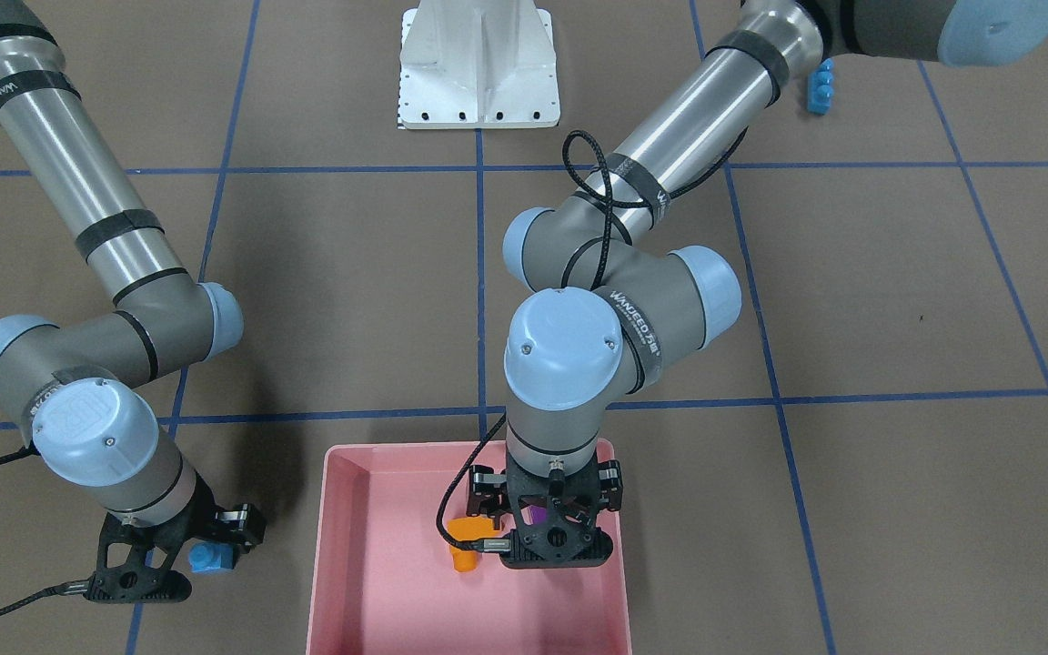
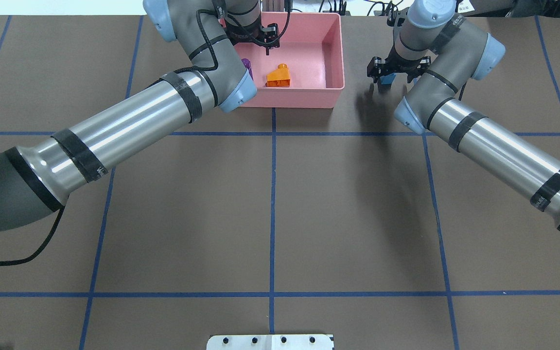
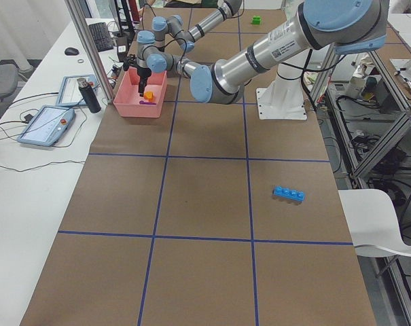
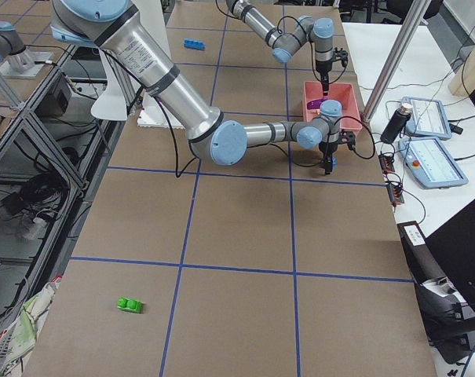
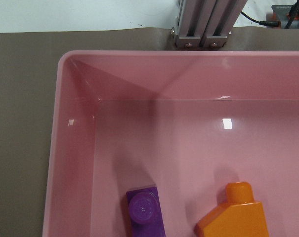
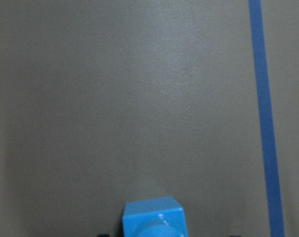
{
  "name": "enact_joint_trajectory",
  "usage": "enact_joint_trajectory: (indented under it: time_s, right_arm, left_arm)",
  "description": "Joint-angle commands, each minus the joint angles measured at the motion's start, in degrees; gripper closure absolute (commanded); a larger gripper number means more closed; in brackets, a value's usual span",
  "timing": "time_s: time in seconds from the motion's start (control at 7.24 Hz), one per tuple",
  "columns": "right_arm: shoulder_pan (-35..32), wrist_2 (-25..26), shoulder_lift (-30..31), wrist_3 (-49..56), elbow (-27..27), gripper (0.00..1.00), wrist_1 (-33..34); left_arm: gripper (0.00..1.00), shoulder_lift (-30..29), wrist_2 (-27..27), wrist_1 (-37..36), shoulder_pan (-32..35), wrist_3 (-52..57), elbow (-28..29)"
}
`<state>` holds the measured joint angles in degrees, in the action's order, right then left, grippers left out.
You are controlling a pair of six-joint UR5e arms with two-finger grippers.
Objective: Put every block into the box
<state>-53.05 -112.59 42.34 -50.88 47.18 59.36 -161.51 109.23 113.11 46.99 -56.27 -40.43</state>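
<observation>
matte brown table (image 2: 348, 204); glossy pink box (image 2: 334, 63) holds sloped orange block (image 2: 279, 78).

Left arm (image 2: 129, 121) overhangs the box (image 2: 334, 58); bricks on table (image 2: 358, 204) elsewhere

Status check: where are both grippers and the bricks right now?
Left gripper over the pink box, jaws hidden. Orange brick and purple brick inside. Right gripper outside the box at the small blue brick. Long blue brick and green brick far off.

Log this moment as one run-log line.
left gripper: over pink box, state unclear | right gripper: at small blue brick outside box | in box: orange brick, purple brick
</observation>
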Motion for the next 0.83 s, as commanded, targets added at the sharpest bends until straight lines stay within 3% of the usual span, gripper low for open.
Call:
enact_joint_trajectory:
  time_s: [0.0,0.69]
  right_arm:
    - [-0.5,0.4,-0.5,0.0,-0.3,1.0,-0.6]
    - [-2.6,0.6,-4.4,-2.1,-0.3,1.0,-0.5]
  left_arm:
    - [0.0,0.1,-0.1,0.1,-0.4,-0.1,-0.5]
    - [0.0,0.3,-0.1,0.2,-0.8,-0.1,-0.7]
